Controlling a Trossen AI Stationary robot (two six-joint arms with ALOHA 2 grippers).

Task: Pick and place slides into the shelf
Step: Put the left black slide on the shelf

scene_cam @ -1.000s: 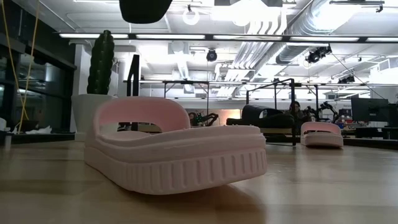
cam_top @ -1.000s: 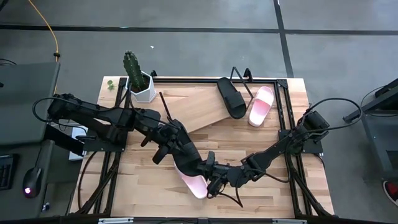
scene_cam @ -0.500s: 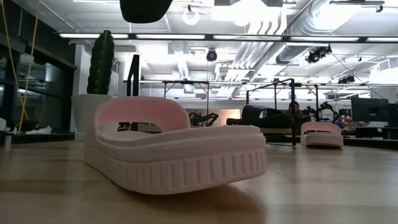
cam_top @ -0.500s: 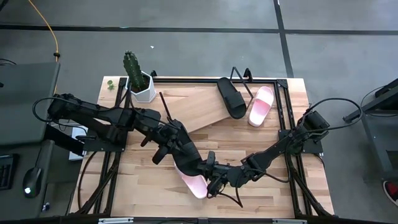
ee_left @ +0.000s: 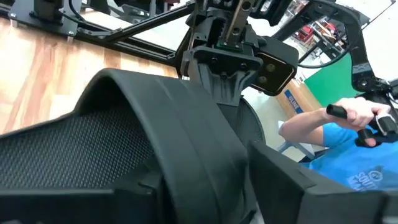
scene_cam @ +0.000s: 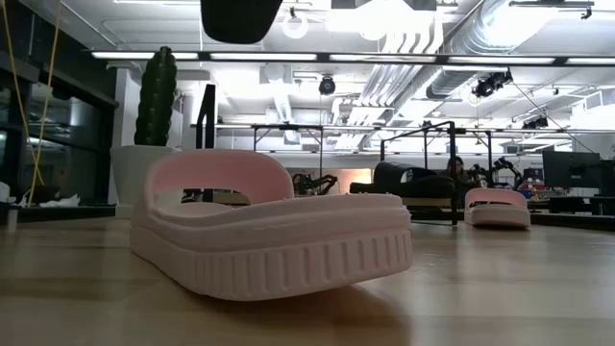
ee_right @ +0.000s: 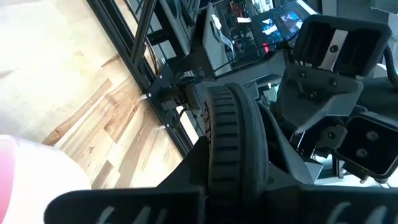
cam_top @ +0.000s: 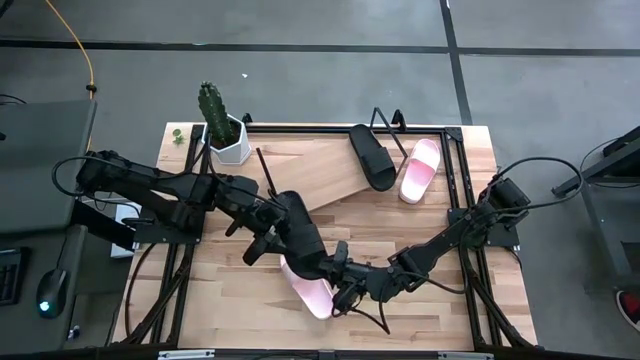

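High view: the bench (cam_top: 420,300) carries everything, and the shelf (cam_top: 325,172) lies slanted across its far half. Both arms reach in from either side of the shelf and meet on the near side of it, well apart from its board.

The left end effector (cam_top: 291,247) and the right end effector (cam_top: 345,290) sit close together there, right over the near pink slide (cam_top: 308,292). That slide lies flat on the bench, well clear of the shelf on its near side.

A black slide (ee_left: 143,149) fills the left wrist view, its mesh-textured footbed and wide strap directly in front of the left end effector. Whether that end effector grips it I cannot tell. In the low view the same slide hangs as a dark shape at the top edge, above the near pink slide and not touching it.

The right end effector is closed. A dark ribbed edge stands right before it in its own wrist view, and I cannot tell whether it is pinched on that edge.

A second black slide (cam_top: 372,157) rests on the shelf's right end. The far pink slide (cam_top: 420,168) lies just beside that end, next to the black one; whether it is on the board is unclear.

A potted cactus (cam_top: 222,125) stands near the shelf's left end.
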